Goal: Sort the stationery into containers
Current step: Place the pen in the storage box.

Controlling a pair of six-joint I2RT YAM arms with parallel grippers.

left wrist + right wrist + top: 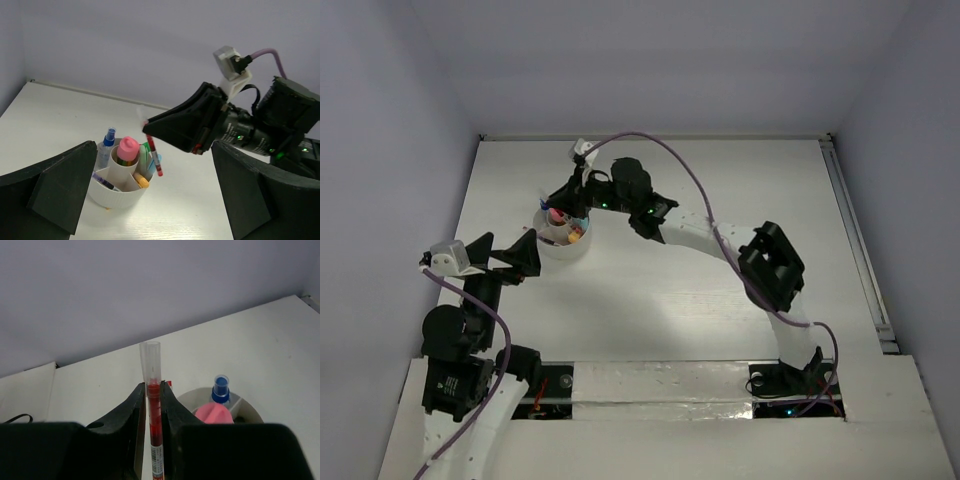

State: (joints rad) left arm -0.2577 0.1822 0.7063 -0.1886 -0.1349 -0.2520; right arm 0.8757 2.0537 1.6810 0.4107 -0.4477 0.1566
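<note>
Left in the overhead view, left gripper [502, 252]: fingers spread, empty, just beside the white divided cup [117, 197], which holds a pink marker [128, 148], a blue-topped clear bottle and other things. Right of it, right gripper [148, 128]: pinching a red pen [155, 159] near upright over the cup. We would lower it straight into a free compartment, clear of the pink marker.

White arms [695, 238], black end effectors [503, 252], purple cables [665, 150]

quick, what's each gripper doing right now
Left gripper: open, empty.
Right gripper: shut on the red pen.
</note>
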